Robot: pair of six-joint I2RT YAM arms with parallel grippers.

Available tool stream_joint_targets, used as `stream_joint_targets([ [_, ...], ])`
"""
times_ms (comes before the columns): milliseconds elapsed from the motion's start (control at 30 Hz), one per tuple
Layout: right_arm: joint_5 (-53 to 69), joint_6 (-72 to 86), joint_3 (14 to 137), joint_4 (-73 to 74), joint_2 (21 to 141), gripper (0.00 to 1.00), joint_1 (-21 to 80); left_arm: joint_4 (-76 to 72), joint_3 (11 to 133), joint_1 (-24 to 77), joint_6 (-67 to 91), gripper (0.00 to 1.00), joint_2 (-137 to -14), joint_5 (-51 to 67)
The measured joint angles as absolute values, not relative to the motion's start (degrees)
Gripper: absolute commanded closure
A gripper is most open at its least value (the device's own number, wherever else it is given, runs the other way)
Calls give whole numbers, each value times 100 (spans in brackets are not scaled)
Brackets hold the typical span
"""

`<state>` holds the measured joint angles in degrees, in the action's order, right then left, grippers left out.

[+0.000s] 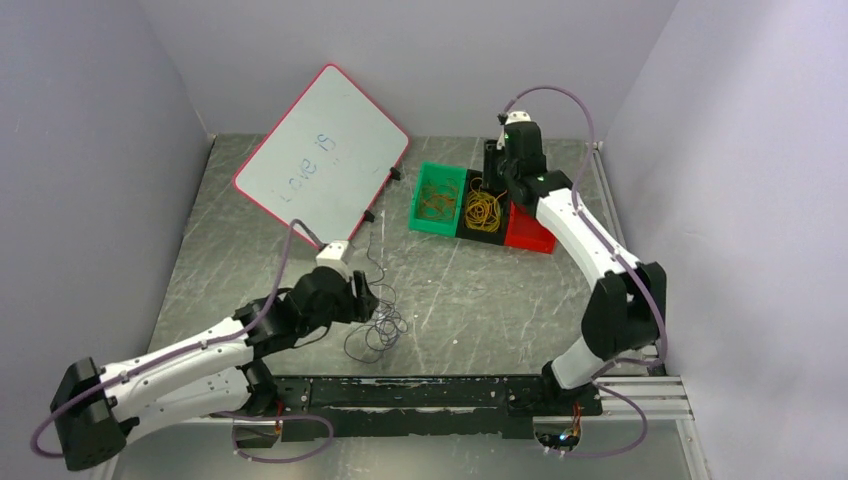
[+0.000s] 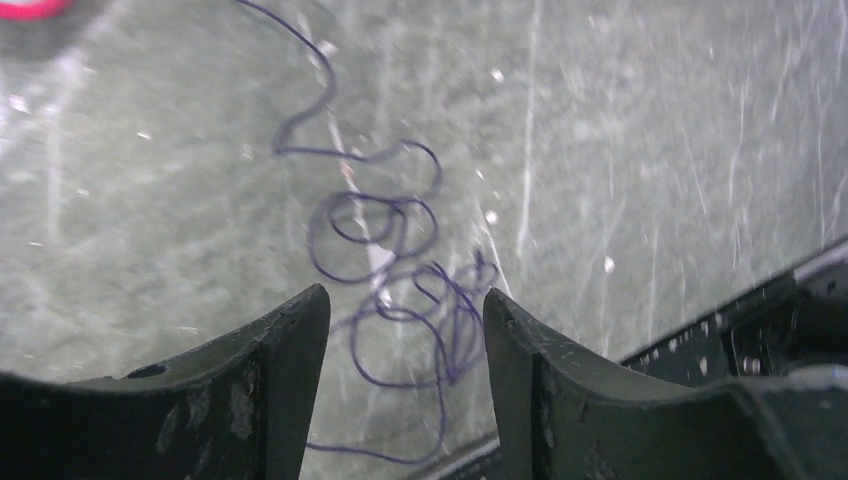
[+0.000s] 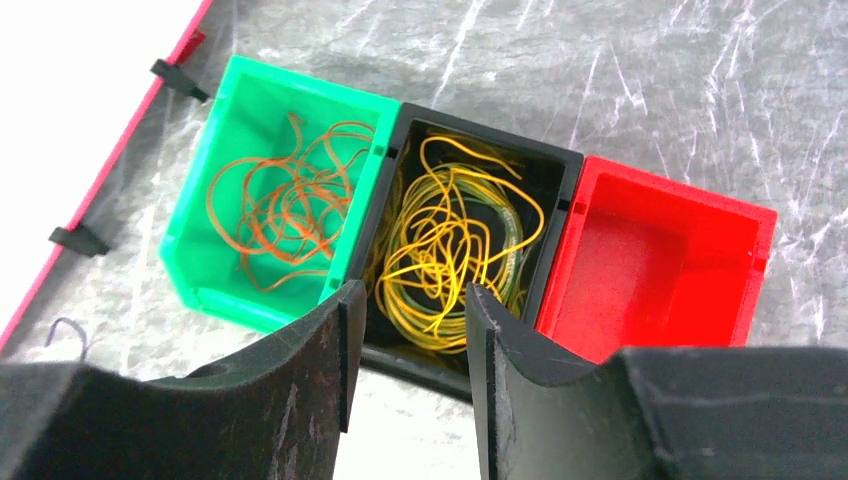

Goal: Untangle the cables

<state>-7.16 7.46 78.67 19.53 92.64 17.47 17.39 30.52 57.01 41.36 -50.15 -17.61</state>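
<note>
L jaws apart over purple cable tangle (image 2: 392, 285); R jaws apart over yellow cables (image 3: 450, 242).

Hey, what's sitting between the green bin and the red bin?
A black bin holding yellow cables, pressed against the green bin and red bin, clearest in the right wrist view.

Three cable tangles, orange (image 3: 290, 205), yellow (image 3: 450, 240), dark (image 1: 381, 328); three bins, green (image 3: 250, 105), black (image 3: 562, 170), red (image 3: 650, 260); two arms (image 1: 190, 360); one whiteboard (image 1: 320, 150)
</note>
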Motion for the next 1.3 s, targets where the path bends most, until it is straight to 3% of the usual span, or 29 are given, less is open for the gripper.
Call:
stream_joint_targets([
  [267, -749, 1033, 7144, 1833, 8123, 50, 2311, 1653, 2860, 4333, 3701, 36, -4405, -1037],
  [667, -676, 1662, 6191, 1898, 7284, 50, 4119, 1706, 2867, 4027, 3516, 37, -4012, -847],
  [1300, 2073, 91, 5282, 412, 8799, 48, 4775, 1811, 2864, 4027, 3564, 38, -3771, -878],
])
